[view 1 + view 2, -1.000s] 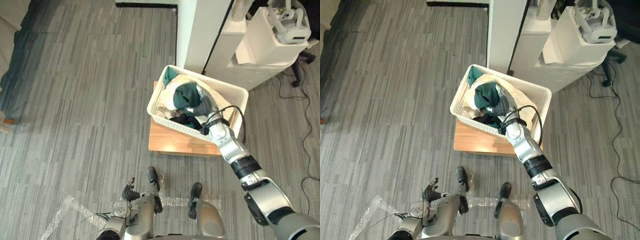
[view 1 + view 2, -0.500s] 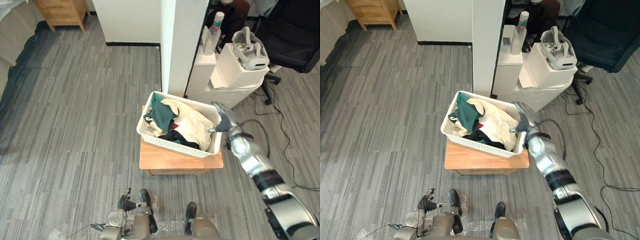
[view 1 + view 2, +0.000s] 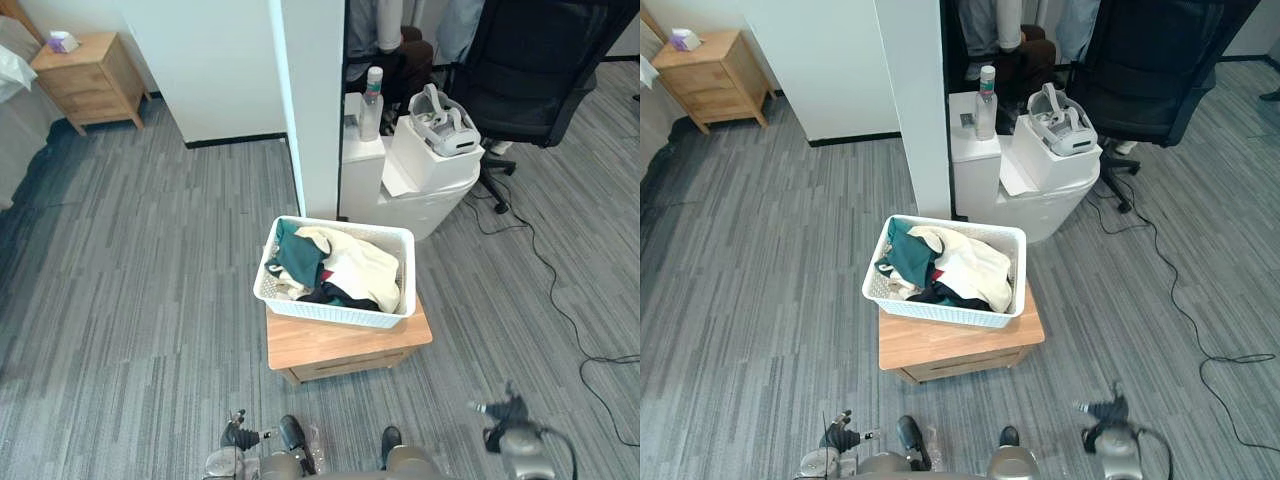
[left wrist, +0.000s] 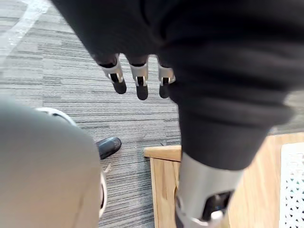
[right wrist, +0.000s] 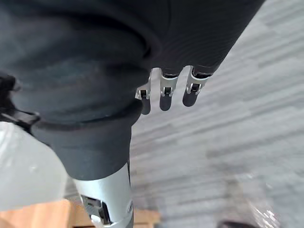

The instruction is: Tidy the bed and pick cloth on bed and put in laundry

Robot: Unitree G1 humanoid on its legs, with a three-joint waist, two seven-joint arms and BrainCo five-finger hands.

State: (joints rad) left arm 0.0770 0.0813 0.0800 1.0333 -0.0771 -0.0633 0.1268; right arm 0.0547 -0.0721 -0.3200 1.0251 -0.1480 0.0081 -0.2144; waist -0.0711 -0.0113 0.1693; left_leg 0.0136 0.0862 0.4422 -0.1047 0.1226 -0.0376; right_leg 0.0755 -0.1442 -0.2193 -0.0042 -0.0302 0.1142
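One white laundry basket (image 3: 335,316) of mixed clothes (image 3: 352,266), on one low wooden table (image 3: 345,346), left hand (image 4: 138,80) and right hand (image 5: 166,86) near, fingers straight, holding nothing

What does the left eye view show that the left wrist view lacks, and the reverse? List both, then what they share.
Left eye view: green, cream and black clothes heaped in the white perforated plastic basket, black office chair, wooden nightstand, right hand. Left wrist view: the left hand up close, fingers straight and empty. Both: low wooden table, grey plank floor, a strip of that basket.
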